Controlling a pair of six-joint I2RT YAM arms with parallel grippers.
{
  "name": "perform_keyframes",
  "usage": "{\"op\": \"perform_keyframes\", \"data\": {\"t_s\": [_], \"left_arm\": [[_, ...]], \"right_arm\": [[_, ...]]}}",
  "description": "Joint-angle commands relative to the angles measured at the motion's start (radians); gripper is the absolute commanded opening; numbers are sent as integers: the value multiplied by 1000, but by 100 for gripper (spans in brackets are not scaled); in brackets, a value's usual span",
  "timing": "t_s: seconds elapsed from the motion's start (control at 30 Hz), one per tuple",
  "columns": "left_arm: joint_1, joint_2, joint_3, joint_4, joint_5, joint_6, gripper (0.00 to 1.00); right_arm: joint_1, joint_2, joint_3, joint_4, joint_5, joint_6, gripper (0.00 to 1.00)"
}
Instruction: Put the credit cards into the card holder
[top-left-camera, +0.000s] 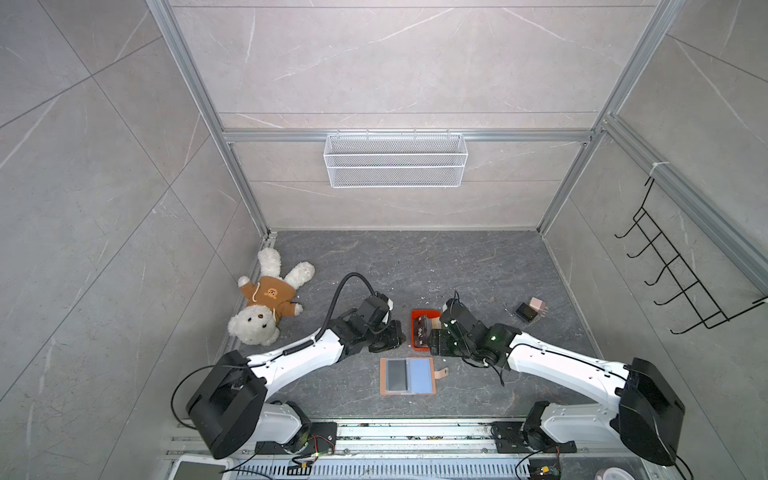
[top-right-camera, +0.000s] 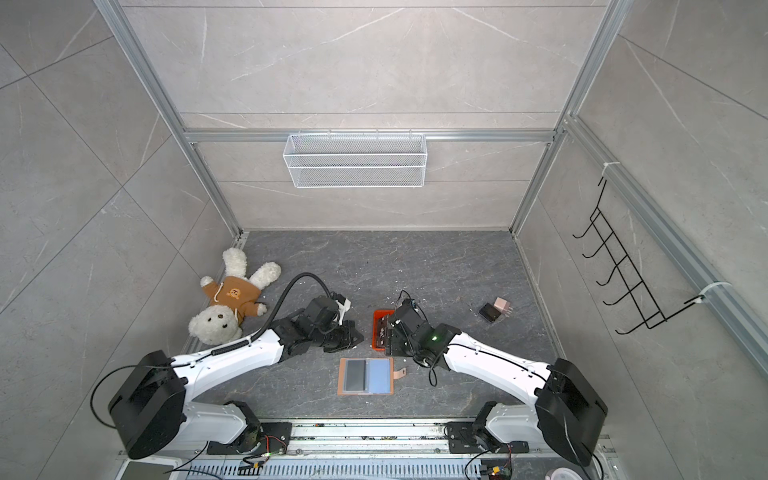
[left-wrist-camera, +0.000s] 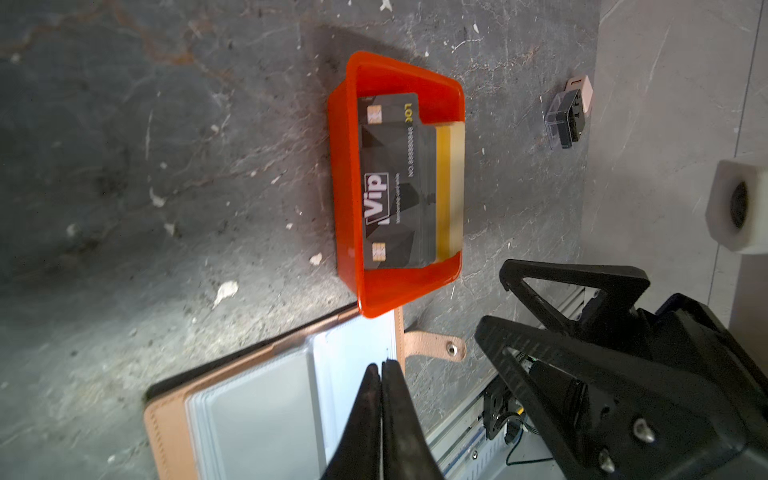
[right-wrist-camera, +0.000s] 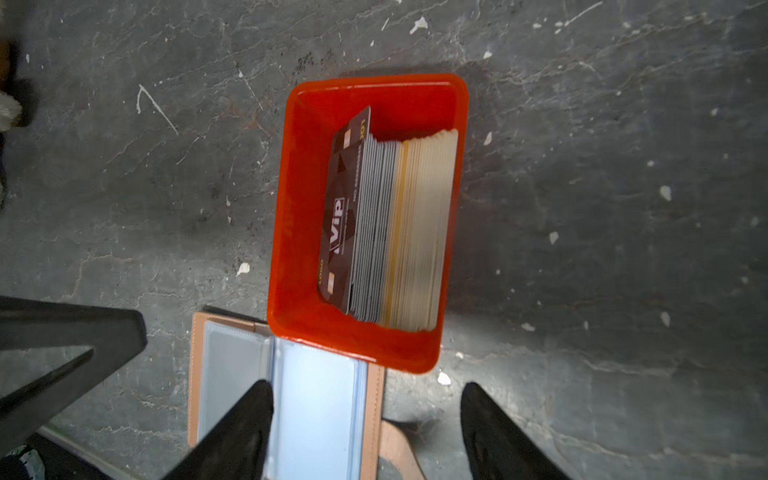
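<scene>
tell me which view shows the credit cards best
Right wrist view: the credit cards show as a whole stack in the orange tray. Left wrist view shows mainly front faces; both top views show them tiny.

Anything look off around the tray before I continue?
Yes: the front black card in the orange tray leans away from the stack and juts past its end. Also, white flecks lie scattered around it.

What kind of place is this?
Probably a robot test booth, not a home: panels in a bare aluminium frame, two robot arms mounted on a rail, plus a teddy bear.
</scene>
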Motion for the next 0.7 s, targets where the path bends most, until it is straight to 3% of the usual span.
{"op": "perform_keyframes", "data": {"t_s": [0.0, 0.3, 0.67], "left_arm": [[8, 80, 101, -24, 8, 79, 8], [19, 297, 299, -102, 17, 172, 8], [28, 431, 372, -119, 35, 189, 5]], "right_arm": [[-45, 53, 42, 31, -60, -61, 75], [-128, 172, 55, 130, -161, -79, 75], [-140, 261, 59, 147, -172, -87, 75]]}}
